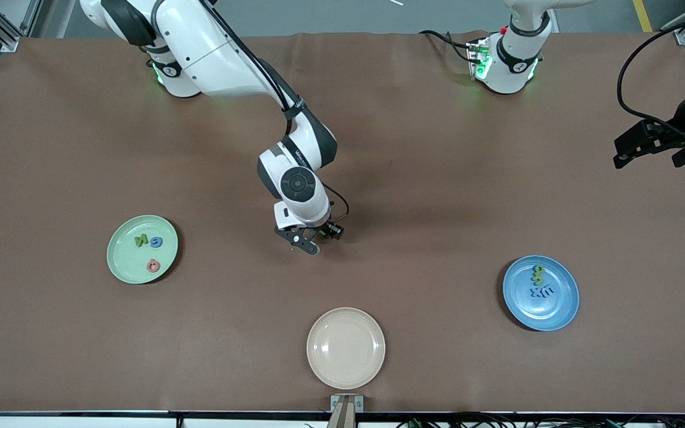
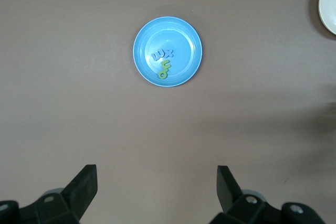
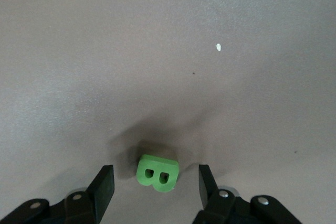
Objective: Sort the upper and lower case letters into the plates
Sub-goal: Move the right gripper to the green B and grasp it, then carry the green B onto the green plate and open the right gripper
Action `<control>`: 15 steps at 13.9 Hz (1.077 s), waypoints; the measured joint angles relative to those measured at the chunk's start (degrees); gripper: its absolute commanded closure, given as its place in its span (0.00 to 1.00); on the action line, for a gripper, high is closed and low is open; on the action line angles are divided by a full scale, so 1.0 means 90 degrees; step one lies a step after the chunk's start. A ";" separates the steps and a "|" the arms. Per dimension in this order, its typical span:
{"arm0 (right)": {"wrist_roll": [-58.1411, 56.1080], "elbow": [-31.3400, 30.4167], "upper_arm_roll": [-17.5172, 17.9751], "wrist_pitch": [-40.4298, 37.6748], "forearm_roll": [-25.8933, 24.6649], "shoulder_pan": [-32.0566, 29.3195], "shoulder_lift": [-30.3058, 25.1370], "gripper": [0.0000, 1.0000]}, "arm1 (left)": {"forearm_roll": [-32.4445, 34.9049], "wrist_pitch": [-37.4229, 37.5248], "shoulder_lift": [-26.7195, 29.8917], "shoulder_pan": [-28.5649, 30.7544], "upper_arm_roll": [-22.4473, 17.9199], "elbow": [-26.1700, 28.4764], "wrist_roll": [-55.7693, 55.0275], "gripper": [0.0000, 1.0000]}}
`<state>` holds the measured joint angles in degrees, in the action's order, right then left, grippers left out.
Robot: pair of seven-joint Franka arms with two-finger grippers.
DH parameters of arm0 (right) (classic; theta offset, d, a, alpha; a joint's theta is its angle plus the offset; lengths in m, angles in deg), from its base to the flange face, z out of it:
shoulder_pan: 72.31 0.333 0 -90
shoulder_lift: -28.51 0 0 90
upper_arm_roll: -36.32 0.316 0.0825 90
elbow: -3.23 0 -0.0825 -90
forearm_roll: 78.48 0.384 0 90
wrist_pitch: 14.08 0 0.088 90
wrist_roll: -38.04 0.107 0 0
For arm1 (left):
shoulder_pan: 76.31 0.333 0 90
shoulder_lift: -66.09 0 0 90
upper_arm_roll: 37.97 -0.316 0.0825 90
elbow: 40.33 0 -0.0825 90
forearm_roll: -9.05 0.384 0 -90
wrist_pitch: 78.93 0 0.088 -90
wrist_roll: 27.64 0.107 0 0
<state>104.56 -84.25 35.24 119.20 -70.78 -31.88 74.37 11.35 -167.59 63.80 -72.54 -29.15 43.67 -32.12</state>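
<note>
Green letter B (image 3: pixel 157 173) sits on the counter between the right gripper (image 3: pixel 156 185)'s unclenched fingers, needing closure; left gripper (image 2: pixel 156 187) waits, released.

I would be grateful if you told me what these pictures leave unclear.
- Green B: hidden in the front view by the right gripper; the right wrist view shows it between the fingers, with gaps either side.
- Letters in the mint plate and blue plate: too small in the front view to tell their case.
- Left gripper: fingers cut off by the left wrist view's edge.
</note>
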 measured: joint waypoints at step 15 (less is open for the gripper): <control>0.0013 0.0022 0.0001 0.0046 -0.0149 0.0035 0.0043 0.84 | 0.0000 0.0011 0.0000 -0.0007 0.0006 0.0006 0.0001 0.00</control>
<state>104.67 -84.05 35.25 119.62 -72.12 -31.57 74.76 11.35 -167.49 63.79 -72.60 -29.09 43.73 -32.12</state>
